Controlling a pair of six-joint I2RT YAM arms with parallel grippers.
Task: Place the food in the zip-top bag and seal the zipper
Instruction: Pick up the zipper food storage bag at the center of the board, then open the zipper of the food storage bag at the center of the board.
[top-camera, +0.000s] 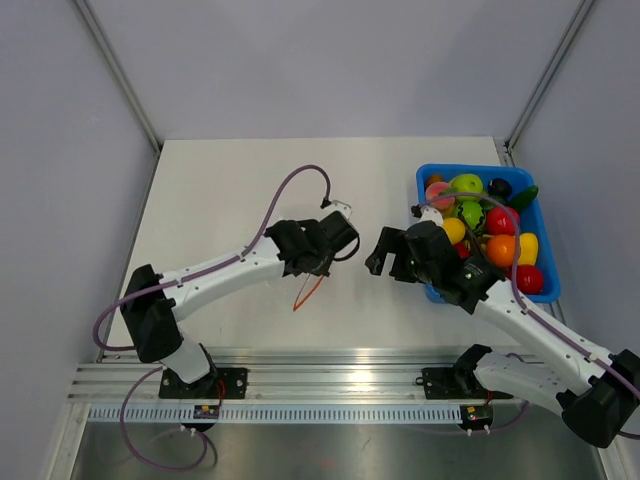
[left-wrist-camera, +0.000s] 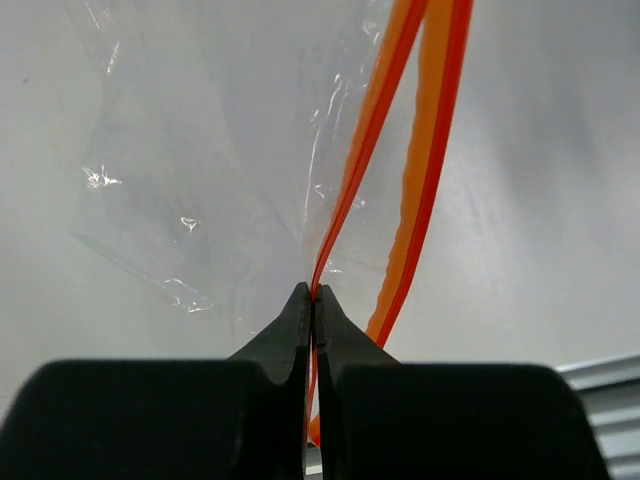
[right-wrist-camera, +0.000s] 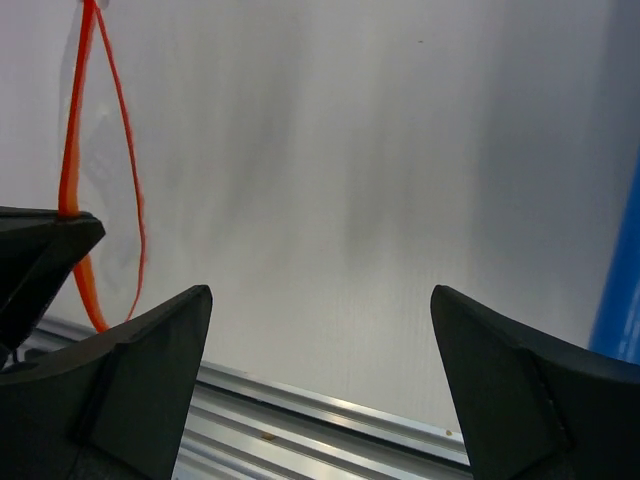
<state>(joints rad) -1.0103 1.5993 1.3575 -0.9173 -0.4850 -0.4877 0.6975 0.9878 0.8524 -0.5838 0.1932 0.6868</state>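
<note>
The zip-top bag (left-wrist-camera: 210, 150) is a clear pouch hanging in front of my left gripper (left-wrist-camera: 314, 292), which is shut on one orange-red lip of the zipper (left-wrist-camera: 352, 190). The other lip (left-wrist-camera: 430, 150) bows away to the right, so the mouth stands open. From above, my left gripper (top-camera: 321, 268) hovers over mid-table with the zipper (top-camera: 308, 293) dangling below it. My right gripper (top-camera: 385, 265) is open beside it, nothing between its fingers (right-wrist-camera: 150, 350). In the right wrist view the zipper (right-wrist-camera: 70, 150) forms a loop at the far left. The food (top-camera: 490, 232) lies piled in a blue bin.
The blue bin (top-camera: 547, 262) stands at the right side of the table, behind my right arm. An aluminium rail (top-camera: 330, 385) runs along the near table edge. A purple cable (top-camera: 290, 185) arcs over the left arm.
</note>
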